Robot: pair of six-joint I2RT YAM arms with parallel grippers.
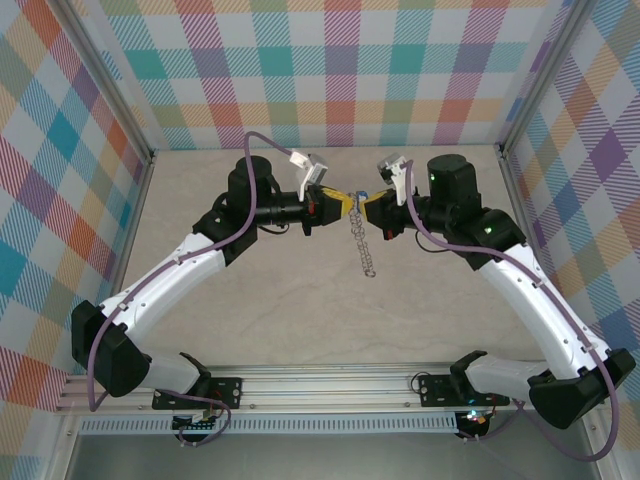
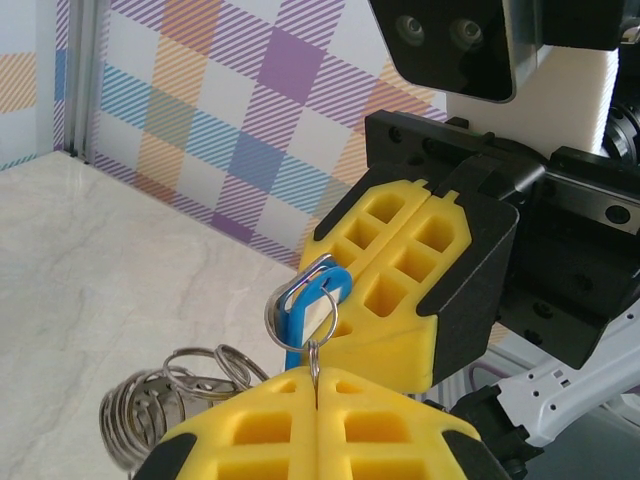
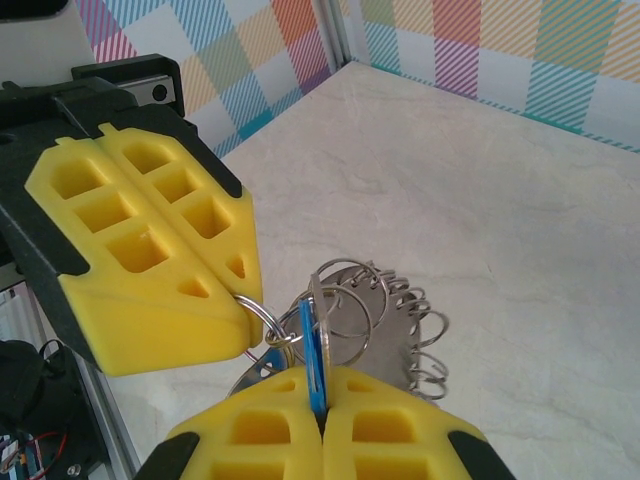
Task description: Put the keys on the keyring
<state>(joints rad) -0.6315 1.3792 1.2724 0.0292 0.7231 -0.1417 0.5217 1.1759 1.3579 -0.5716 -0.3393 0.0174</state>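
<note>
At top-view centre the left claw [image 1: 346, 203] pinches a wire loop [image 3: 258, 312], with the keyring [image 1: 364, 245] dangling light and floppy below. Just right, the right claw [image 1: 369, 207] clamps the keys [image 2: 310, 312] by their flat tag [image 3: 316, 365], likely the surest hold.

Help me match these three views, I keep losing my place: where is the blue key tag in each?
Top external: blue tag just above mid-picture, atop the hanging keyring.
Left wrist: lower centre, against the right hand.
Right wrist: bottom centre, edge-on, clamped in the right hand.
Shared landmark: the keyring's wire loops, next to the tag in every view.
</note>
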